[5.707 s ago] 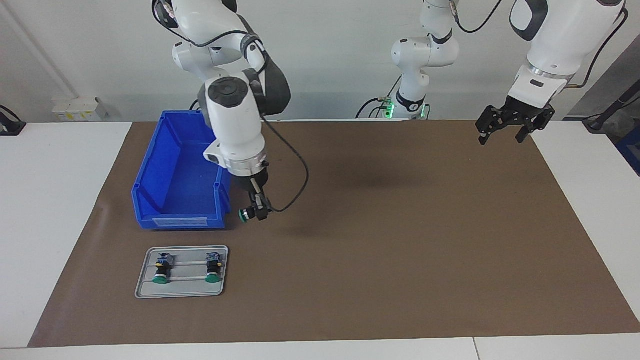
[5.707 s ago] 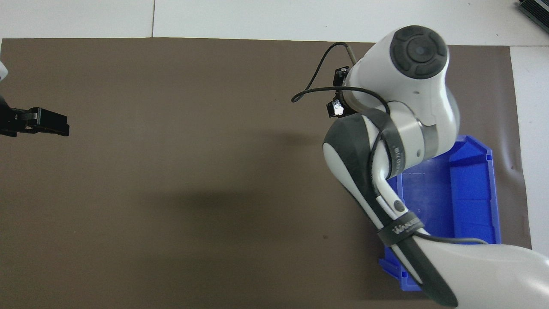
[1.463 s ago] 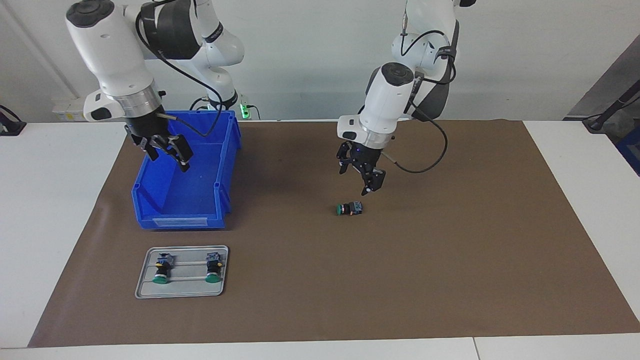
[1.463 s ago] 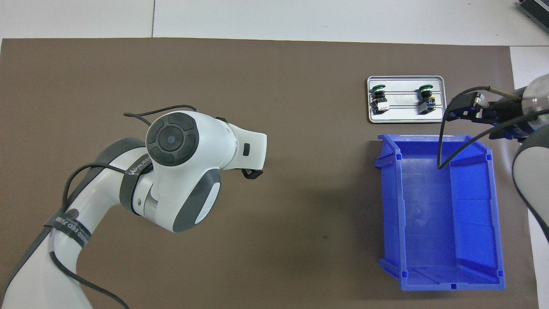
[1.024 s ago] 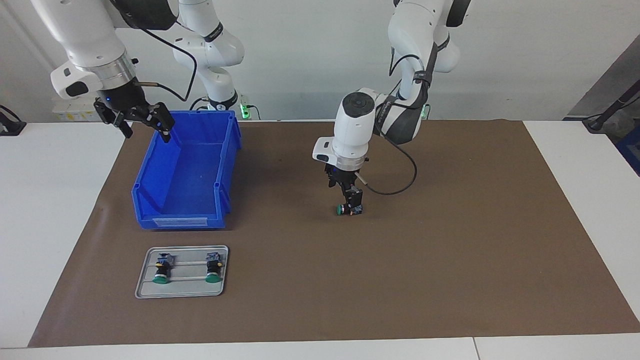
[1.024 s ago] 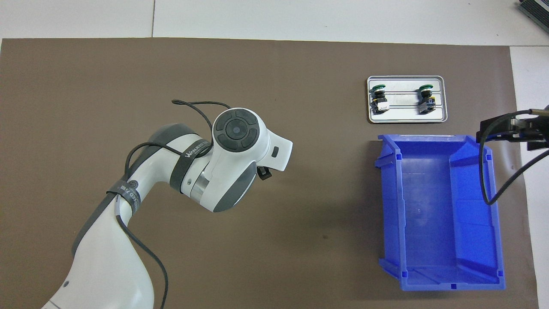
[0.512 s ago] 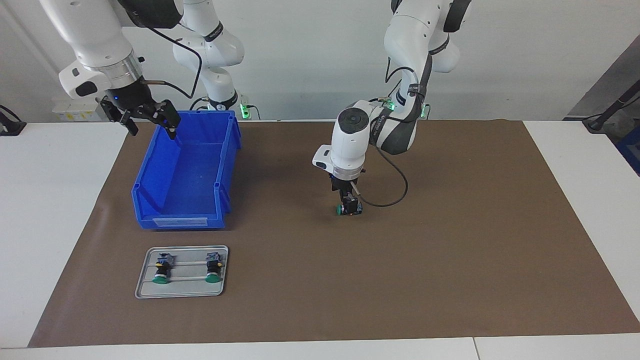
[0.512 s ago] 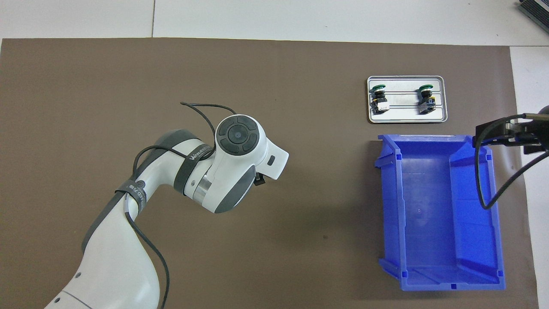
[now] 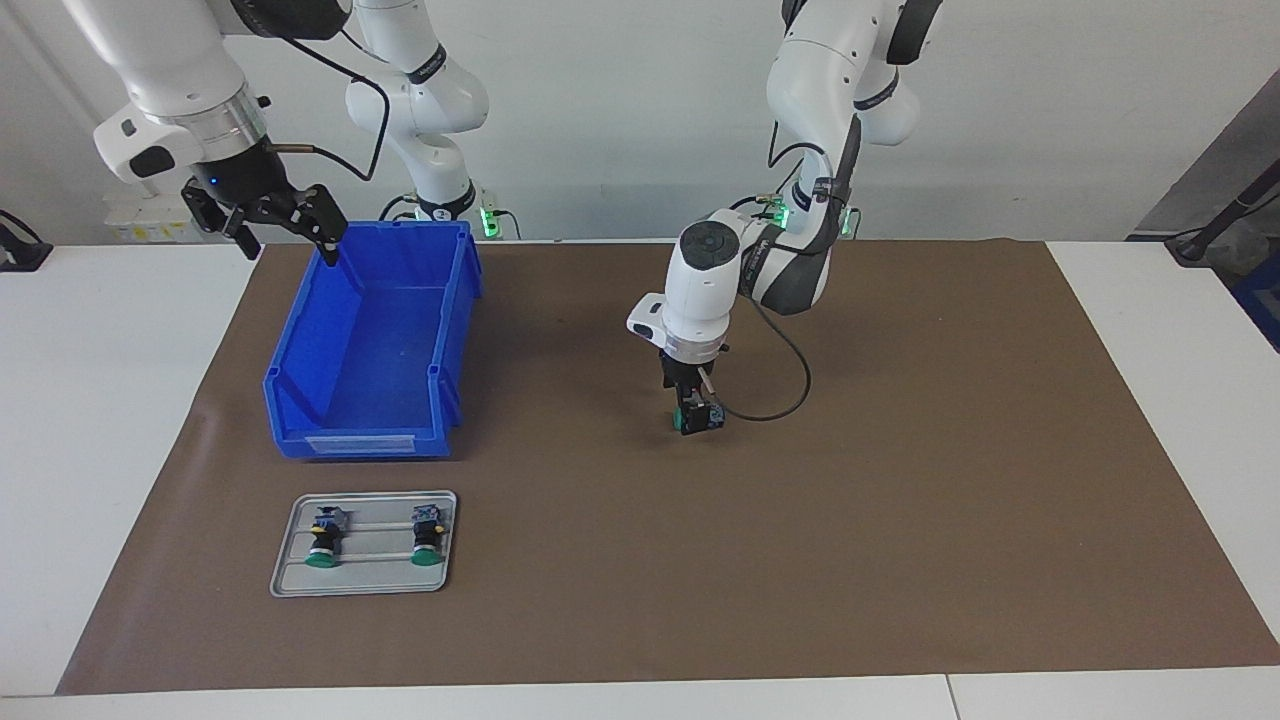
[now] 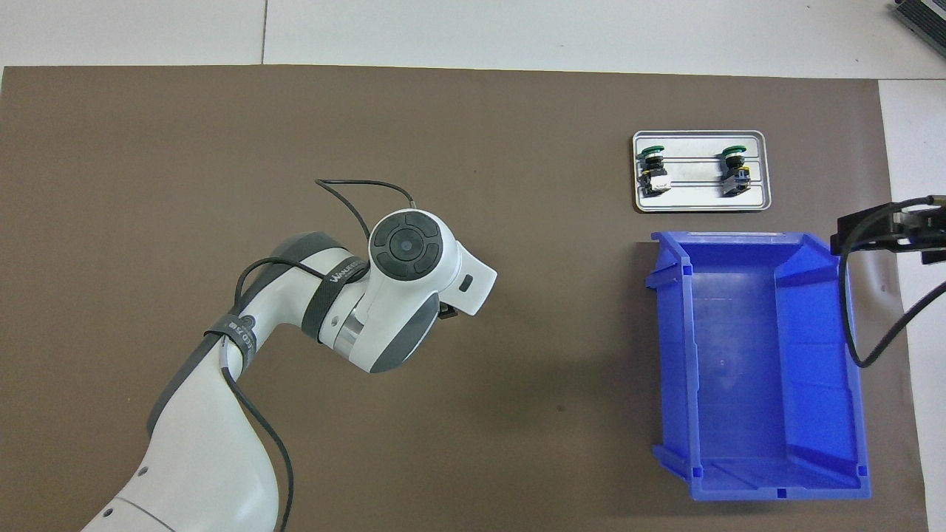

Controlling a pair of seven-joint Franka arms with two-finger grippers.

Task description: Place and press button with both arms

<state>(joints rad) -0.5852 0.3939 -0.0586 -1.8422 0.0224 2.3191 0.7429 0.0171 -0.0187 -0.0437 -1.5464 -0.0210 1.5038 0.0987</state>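
Item: button (image 9: pixel 703 416), lying on its side mid-counter on the brown mat (image 9: pixel 900 500), straddled by the wide-open left gripper (image 9: pixel 697 417), which should close squarely on the barrel before lifting; right gripper (image 9: pixel 278 222) open, empty, waiting over the blue bin (image 9: pixel 372 420).

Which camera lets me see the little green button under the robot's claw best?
The facing view: the button shows on the brown mat at the left claw. In the overhead view the left arm's big white wrist covers it completely.
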